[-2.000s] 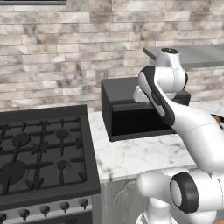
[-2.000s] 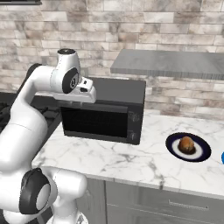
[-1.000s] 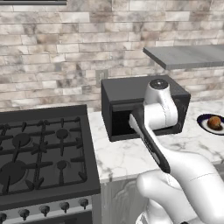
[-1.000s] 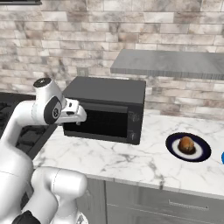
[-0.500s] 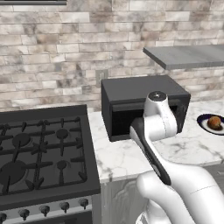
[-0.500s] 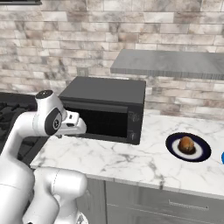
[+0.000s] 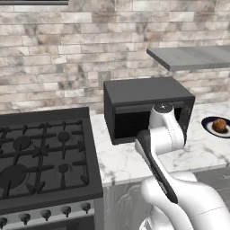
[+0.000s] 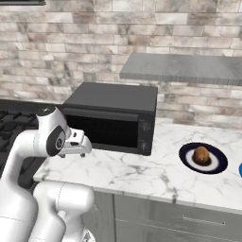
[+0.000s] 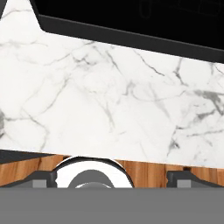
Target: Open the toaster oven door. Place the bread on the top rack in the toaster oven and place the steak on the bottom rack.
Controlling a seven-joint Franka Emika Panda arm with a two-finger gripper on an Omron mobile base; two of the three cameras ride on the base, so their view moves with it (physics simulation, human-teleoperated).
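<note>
Just beyond the open end effector [image 8: 86, 147], the toaster oven door [image 8: 106, 132]

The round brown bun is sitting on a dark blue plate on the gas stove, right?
Not quite. The round brown bun is on a dark blue plate, but that plate sits on the white marble counter, to the right of the black toaster oven, not on the gas stove. The right base view shows it.

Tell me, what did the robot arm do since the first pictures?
The arm swung down from in front of the toaster oven, bringing the open gripper low over the marble counter. It grabbed nothing. The oven door stayed shut, and the bread stayed on its plate.
</note>
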